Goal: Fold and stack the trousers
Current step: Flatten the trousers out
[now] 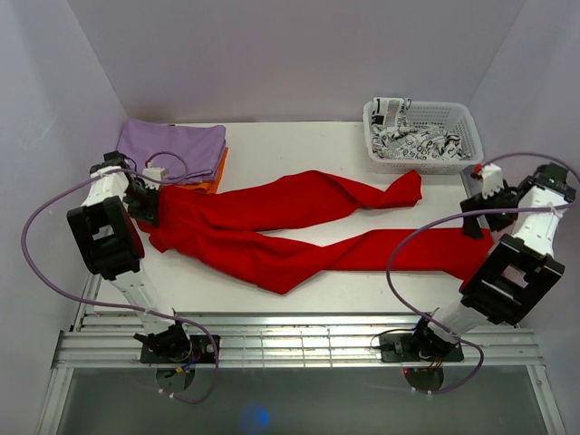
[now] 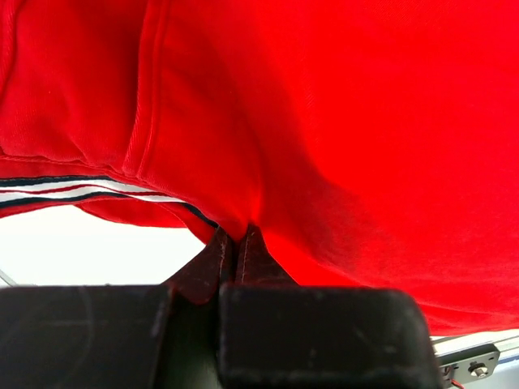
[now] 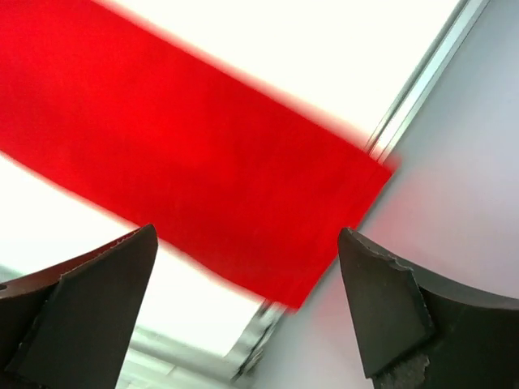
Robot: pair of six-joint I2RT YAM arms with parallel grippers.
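Currently the trousers [image 1: 272, 240] lie spread across the surface [image 1: 290, 145], waist left, legs right. The left fingers [image 2: 212, 263] are clamped on the waist end; the right fingers [image 3: 381, 300] hang wide open over the near leg's hem. Flattening isn't done yet; next, the right probably needs to grip that hem to help straighten the legs.

Colours: trousers [image 1: 272, 240] bright red, plain; waistband stripe [image 2: 49, 193] white and navy. Basket [image 1: 464, 118] white; patterned cloth [image 1: 412, 138] in it black-and-white print. Lilac cloth [image 1: 172, 140]; orange cloth [image 1: 216, 178]. Bench [image 1: 290, 145] white.
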